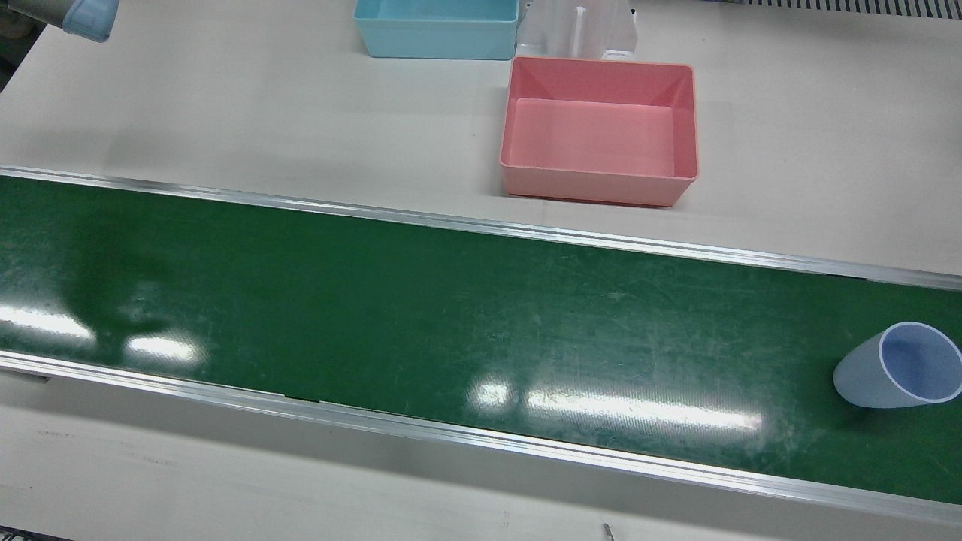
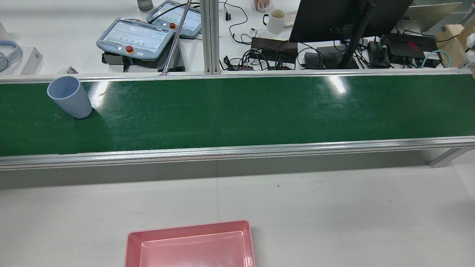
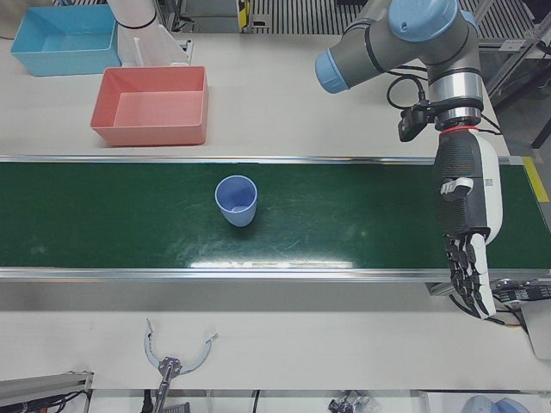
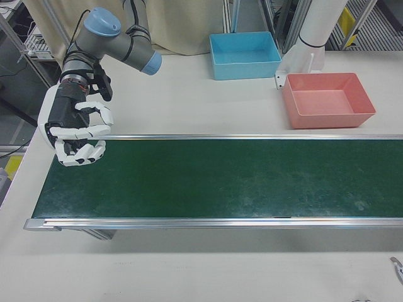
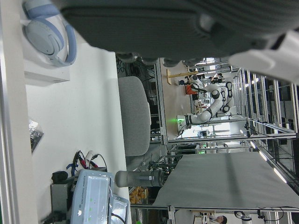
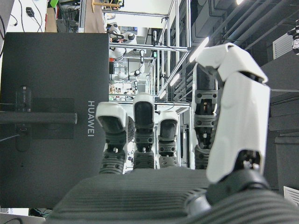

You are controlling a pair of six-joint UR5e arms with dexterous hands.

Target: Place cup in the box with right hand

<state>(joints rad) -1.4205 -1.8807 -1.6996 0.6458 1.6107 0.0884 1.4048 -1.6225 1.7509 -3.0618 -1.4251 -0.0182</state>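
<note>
Green conveyor belt (image 1: 451, 315) ran across the white table (image 1: 225, 105), glossy and scuffed, with ceiling lights mirrored in it. We found the cup (image 1: 898, 366) standing upright on the belt at the far right edge of the front view, mouth up, and in the upper left of the rear view; in the left-front view it sat near the middle of the frame. The pink box (image 1: 599, 129) waited empty on the table in the upper middle of the front view, just beside a blue box (image 1: 436, 26), and both were well apart from the cup.

We judged the cup to be light, thin-walled plastic: stiff enough to keep its shape, smooth and a little slippery, tapering toward the base, and easy to tip over with a careless nudge. We would have taken it around the upper wall just below the rim, fingers on one side and thumb opposite, squeezing gently.

Our right hand (image 4: 74, 133) hung at the left of the right-front view over the belt's end, holding nothing, fingers curled loosely and apart. Our left hand (image 3: 466, 245) hung at the right of the left-front view with fingers pointing down; they seemed spread and empty, though the view was too small to be sure.
</note>
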